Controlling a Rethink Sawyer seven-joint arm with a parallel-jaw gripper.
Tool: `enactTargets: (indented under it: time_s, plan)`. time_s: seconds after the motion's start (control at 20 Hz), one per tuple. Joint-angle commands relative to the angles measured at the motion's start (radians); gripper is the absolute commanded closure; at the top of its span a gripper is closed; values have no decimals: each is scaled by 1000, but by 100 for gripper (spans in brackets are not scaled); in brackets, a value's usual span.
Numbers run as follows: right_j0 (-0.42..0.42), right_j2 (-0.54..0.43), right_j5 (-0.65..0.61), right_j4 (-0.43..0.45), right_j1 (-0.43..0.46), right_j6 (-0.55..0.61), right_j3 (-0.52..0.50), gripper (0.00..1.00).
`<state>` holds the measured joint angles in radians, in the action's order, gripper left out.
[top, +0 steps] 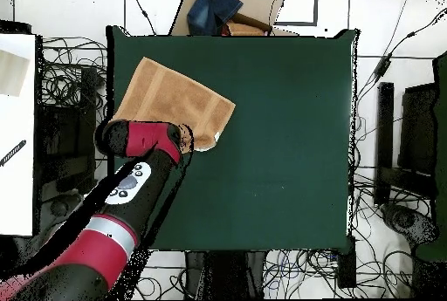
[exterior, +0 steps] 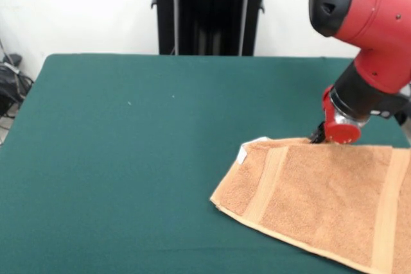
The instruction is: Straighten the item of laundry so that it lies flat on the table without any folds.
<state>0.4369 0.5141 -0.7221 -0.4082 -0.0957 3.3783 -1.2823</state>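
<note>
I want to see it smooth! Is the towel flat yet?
Mostly. The towel lies spread on the table, with both woven bands showing. The gripper is down at its far edge. Left: the corner by the white tag looks doubled over.

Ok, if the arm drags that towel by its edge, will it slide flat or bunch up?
Probably floppy: the towel is thin terry, lying limp on the table. Terry on the felt-like cover likely grips, so a push may bunch it rather than slide it. Pulling outward from the edge by the gripper looks safer; it seems light.
</note>
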Motion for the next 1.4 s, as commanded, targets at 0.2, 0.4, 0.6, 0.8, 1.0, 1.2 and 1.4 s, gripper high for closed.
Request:
enactTargets:
  time_s: [0.2,0.4,0.6,0.8,1.0,1.2,1.4]
  plan:
    - [-3,-89,81,40,75,29,-3,100]
    - [-41,-107,54,53,16,-34,-56,100]
    - [-125,-88,-2,138,-159,-211,-225,100]
    - [-235,-88,74,245,-170,-306,-286,100]
    - [-309,-106,123,330,-181,-317,-302,100]
    - [-351,-106,129,401,-181,-303,-281,100]
    - [-417,-107,152,472,-130,-309,-219,100]
